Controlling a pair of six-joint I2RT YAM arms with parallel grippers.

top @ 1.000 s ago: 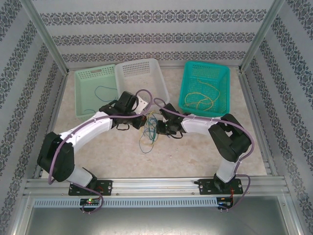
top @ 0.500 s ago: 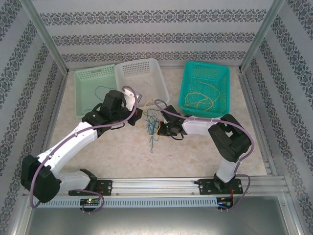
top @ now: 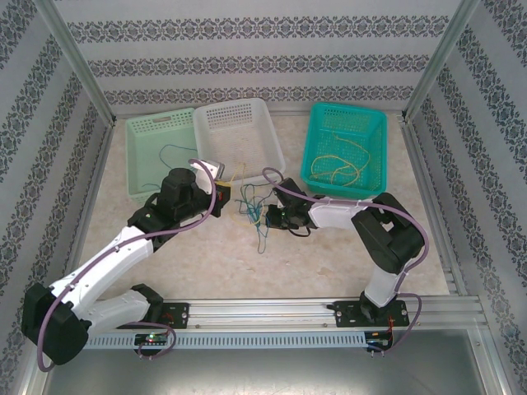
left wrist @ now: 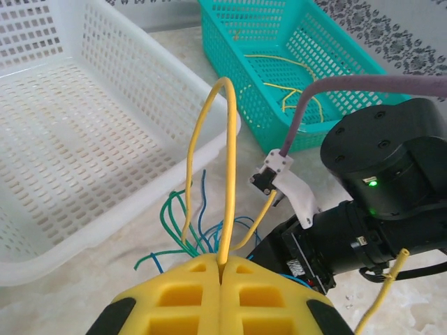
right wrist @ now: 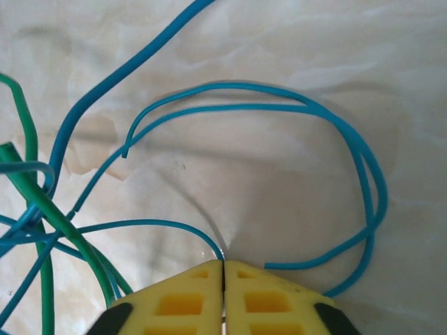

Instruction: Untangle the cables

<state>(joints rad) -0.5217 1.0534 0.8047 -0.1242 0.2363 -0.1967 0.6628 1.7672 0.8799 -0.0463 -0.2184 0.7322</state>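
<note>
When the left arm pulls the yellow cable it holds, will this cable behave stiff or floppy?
The yellow cable stands in a tall arch above the left fingers, so it is probably springy, not limp. It is thin, so likely light. Its lower part runs among the blue and green cables, so a pull may drag them along.

No words, numbers or signs can be read anywhere. The black part of the right arm (left wrist: 377, 174) has some tiny pale marks low down, but they are too small to read.
</note>
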